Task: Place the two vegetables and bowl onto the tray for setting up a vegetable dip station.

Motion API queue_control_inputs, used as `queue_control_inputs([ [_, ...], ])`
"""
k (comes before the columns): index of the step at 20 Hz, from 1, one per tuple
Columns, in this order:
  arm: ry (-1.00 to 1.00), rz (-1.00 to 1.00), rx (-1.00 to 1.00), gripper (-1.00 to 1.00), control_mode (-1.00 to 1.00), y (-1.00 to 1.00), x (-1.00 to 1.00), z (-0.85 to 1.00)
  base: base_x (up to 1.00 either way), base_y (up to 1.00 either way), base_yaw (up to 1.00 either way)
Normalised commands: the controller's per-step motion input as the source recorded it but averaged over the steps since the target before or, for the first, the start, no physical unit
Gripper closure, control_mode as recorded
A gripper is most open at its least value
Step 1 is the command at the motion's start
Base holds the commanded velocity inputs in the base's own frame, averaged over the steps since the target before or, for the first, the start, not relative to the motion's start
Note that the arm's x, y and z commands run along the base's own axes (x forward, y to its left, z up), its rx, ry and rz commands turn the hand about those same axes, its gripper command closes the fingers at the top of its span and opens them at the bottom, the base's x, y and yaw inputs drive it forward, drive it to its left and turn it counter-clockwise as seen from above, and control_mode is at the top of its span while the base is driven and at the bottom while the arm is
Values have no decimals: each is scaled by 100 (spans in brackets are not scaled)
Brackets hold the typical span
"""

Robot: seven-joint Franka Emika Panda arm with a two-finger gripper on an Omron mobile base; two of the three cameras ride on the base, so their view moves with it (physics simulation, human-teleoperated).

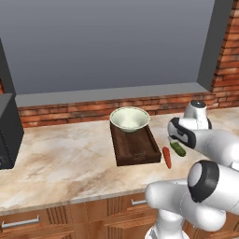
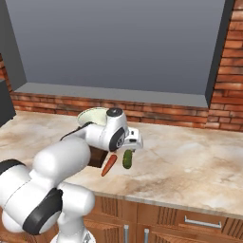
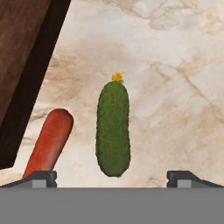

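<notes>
Gripper (image 3: 112, 175) jaws spread above cucumber (image 3: 113, 127); left base view adds bowl (image 1: 130, 118) on tray (image 1: 135, 148).

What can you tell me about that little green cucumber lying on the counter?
The cucumber is short, stubby and dark green, with a bumpy-looking skin and a small yellow tuft at one end. It lies flat on the marble counter, whole, just beside the carrot without touching it, a little off the wooden tray. The hand hovers above it with fingers spread; nothing grips it.

We see the carrot (image 3: 49, 142) cut off low in the hand view, the tray (image 2: 98, 156) mostly behind the arm, bowl (image 2: 93, 116) half hidden.
</notes>
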Motion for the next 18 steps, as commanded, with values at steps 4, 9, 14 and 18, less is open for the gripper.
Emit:
queue_control_inputs([
  [4, 0, 0, 0, -100, -100, 0, 1, -26, 0, 0, 0],
  [9, 0, 0, 0, -100, -100, 0, 0, -28, 0, 0, 0],
  [14, 0, 0, 0, -100, -100, 0, 4, -21, 0, 0, 0],
  [18, 0, 0, 0, -100, -100, 0, 17, -14, 0, 0, 0],
])
